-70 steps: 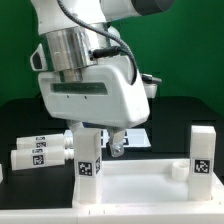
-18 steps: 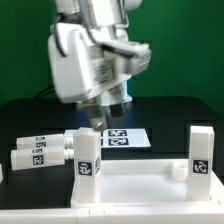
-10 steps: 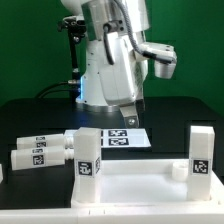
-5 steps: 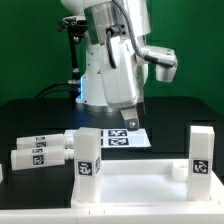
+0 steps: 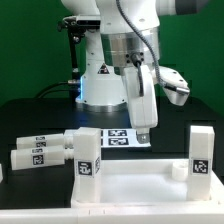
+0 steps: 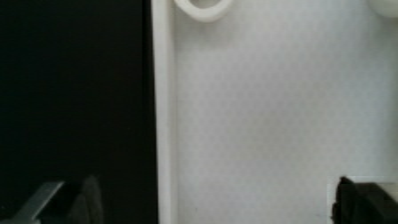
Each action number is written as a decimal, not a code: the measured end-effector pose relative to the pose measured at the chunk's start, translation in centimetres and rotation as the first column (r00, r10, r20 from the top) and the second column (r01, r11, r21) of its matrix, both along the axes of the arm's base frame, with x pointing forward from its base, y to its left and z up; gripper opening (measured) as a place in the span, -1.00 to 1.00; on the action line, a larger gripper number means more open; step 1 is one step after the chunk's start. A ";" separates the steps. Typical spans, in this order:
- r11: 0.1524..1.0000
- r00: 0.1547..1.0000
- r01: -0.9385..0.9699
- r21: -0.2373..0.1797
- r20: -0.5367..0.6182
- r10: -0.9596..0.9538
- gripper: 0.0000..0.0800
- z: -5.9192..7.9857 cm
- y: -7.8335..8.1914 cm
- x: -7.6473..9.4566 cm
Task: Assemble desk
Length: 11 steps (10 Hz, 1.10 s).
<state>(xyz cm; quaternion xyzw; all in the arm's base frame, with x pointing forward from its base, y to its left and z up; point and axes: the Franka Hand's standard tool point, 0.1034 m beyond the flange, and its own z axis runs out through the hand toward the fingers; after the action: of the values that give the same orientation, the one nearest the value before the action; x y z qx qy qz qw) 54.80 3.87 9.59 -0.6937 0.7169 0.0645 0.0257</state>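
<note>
The white desk tabletop point(image 5: 135, 182) lies at the front, underside up. Two tagged legs stand upright in its corner sockets, one on the exterior view's left point(image 5: 88, 158) and one on the right point(image 5: 203, 151). Two more tagged legs point(image 5: 40, 151) lie loose on the black table at the left. My gripper point(image 5: 143, 129) hangs above the tabletop's back edge, between the two standing legs, open and empty. In the wrist view the dark fingertips point(image 6: 61, 200) stand wide apart, the left over the black table, the right over a white surface point(image 6: 267, 110) with a round socket point(image 6: 205, 8) at its edge.
The marker board point(image 5: 122, 137) lies flat on the black table just behind the tabletop, behind my gripper. The white robot base point(image 5: 100, 85) stands at the back centre. A green wall closes the scene behind.
The arm has moved away from the left standing leg, swung toward the exterior view's right and turned. The gripper now hangs over the tabletop's back edge. The legs and tabletop have not moved.
</note>
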 end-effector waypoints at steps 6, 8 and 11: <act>0.999 0.991 0.008 -0.049 0.137 -0.001 0.62 -3.7 -1.7 -1.4; 0.999 0.994 -0.007 -0.053 0.109 0.012 0.62 -5.1 -0.9 -2.2; 0.998 0.998 -0.007 -0.060 0.068 0.011 0.62 -7.8 -0.7 -3.6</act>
<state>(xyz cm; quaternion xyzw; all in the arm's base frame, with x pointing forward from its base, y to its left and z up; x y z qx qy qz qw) 51.20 3.18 1.84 -0.6991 0.7142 0.0196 0.0291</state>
